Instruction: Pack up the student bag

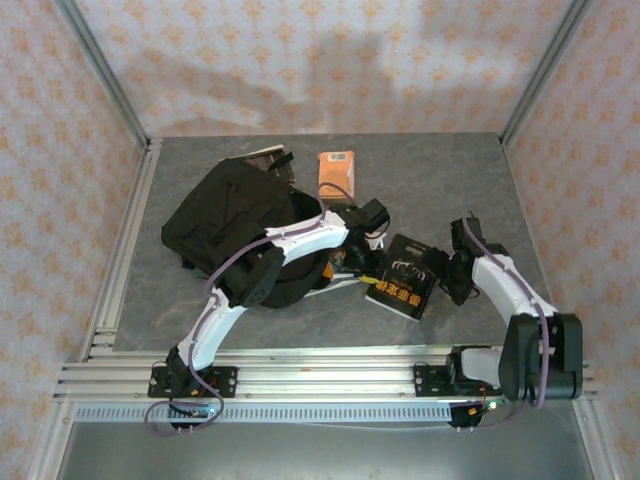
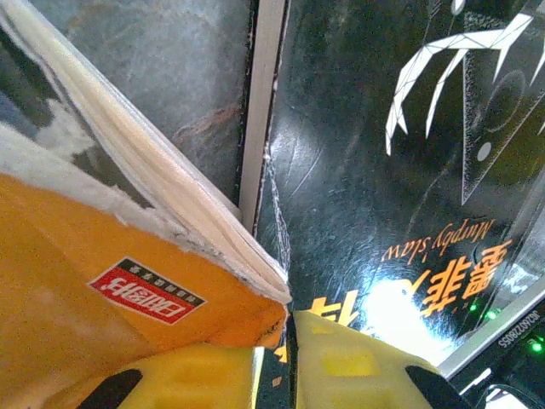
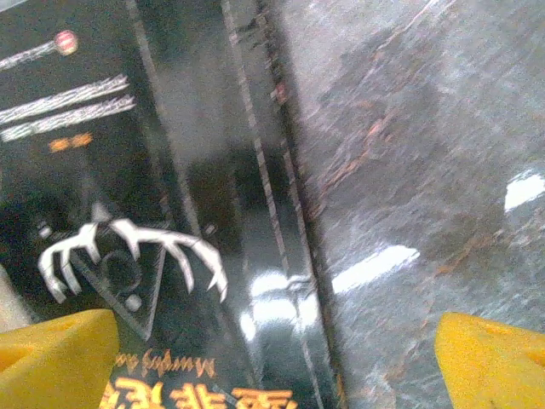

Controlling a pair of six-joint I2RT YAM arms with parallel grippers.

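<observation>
Black fabric student bag (image 1: 225, 220) slumped at the far left of the table (image 1: 480, 170), partly under the left arm. Right of it, lying flat, 1 black book (image 1: 405, 278), with right gripper (image 3: 274, 341) spread wide over its right edge, holding nothing. Left gripper (image 2: 277, 345) almost closed at an orange book (image 2: 128, 290) corner; grip impossible to tell.

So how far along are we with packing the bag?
Nothing looks packed yet: the backpack lies on the table, its inside hidden. In hand: the left claw is at the corner of an orange-covered book; the right claw hangs open over the black book. Left: both, plus the orange book behind.
</observation>
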